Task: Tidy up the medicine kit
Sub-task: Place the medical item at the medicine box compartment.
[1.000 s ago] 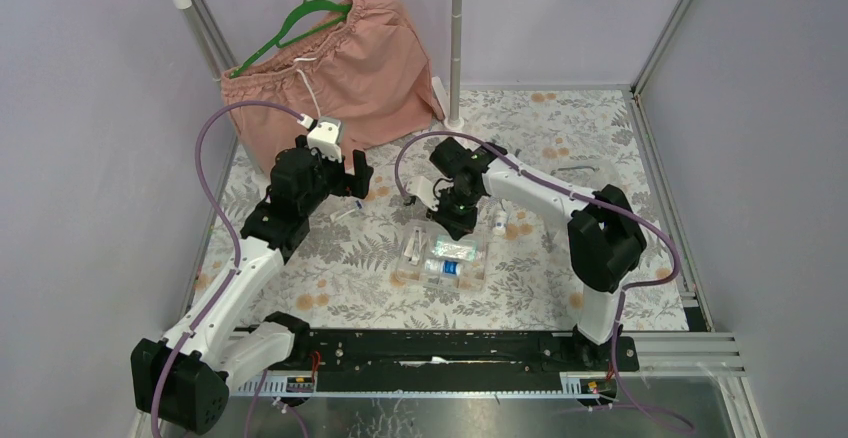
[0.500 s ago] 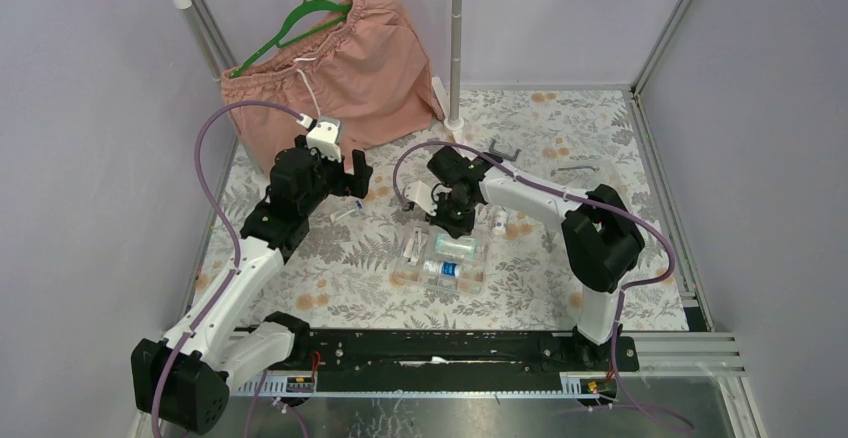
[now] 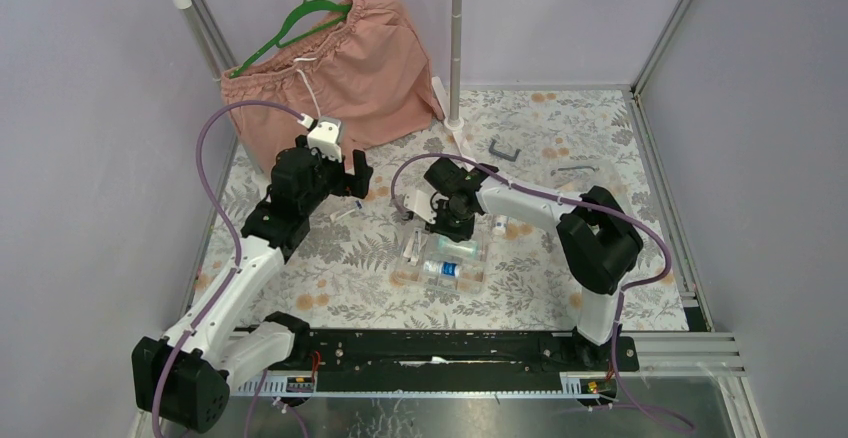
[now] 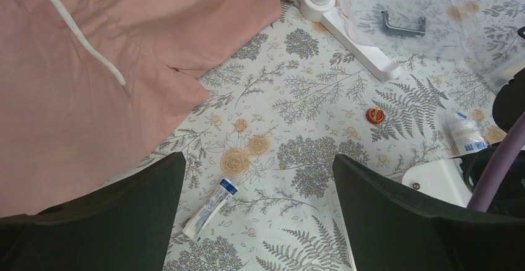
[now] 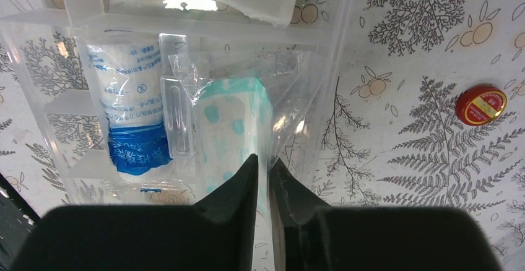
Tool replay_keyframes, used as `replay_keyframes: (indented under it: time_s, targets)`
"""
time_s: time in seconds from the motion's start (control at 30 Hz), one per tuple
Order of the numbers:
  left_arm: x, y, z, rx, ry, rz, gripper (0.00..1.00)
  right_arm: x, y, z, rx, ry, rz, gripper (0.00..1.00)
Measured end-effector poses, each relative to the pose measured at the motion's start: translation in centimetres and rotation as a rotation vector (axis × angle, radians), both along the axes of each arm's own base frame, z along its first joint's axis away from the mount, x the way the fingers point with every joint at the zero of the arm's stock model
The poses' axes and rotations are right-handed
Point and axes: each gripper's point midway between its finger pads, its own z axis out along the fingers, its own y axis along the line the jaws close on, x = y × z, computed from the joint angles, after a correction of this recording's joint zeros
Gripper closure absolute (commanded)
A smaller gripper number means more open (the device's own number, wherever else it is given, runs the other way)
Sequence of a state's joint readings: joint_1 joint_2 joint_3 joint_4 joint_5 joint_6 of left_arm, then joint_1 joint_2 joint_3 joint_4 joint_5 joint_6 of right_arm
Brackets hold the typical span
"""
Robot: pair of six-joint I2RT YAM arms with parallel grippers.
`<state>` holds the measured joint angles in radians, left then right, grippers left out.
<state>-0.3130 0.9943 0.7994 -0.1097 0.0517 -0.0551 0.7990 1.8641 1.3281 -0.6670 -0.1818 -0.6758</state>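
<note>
I see left fingers [image 4: 124,215] spread wide, empty; tube [image 4: 210,208] on counter [image 4: 297,116] between them | right fingers [image 5: 232,190] nearly together, grip unclear to me, over teal packet [image 5: 232,122] inside medicine kit [image 5: 334,67]

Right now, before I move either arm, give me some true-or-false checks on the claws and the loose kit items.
1. The right claw is over the clear box. True.
2. The white tube lies inside the clear box. False: it lies on the tablecloth near the left claw.
3. The left claw is wide open and empty. True.
4. The red round tin sits in a box compartment. False: it is on the tablecloth beside the box.
</note>
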Motion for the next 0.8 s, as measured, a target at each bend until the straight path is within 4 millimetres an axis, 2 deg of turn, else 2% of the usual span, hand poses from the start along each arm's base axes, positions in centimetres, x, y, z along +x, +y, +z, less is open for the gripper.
replay_keyframes:
  time_s: [0.17, 0.57, 0.7, 0.8]
  targets:
    - [0.0, 0.0, -0.4, 0.003, 0.008, 0.000, 0.03, 0.2, -0.2, 0.4, -0.003, -0.020, -0.007, 0.67]
    - [-0.1, 0.0, -0.6, 0.004, 0.012, 0.000, 0.03, 0.8, 0.1, 4.0, 0.066, -0.102, -0.017, 0.54]
    - [-0.1, 0.0, -0.6, 0.004, 0.012, 0.000, 0.03, 0.8, 0.1, 4.2, 0.069, -0.105, -0.021, 0.54]
    - [-0.1, 0.0, -0.6, 0.004, 0.012, 0.000, 0.03, 0.9, 0.1, 4.3, 0.079, -0.113, -0.030, 0.59]
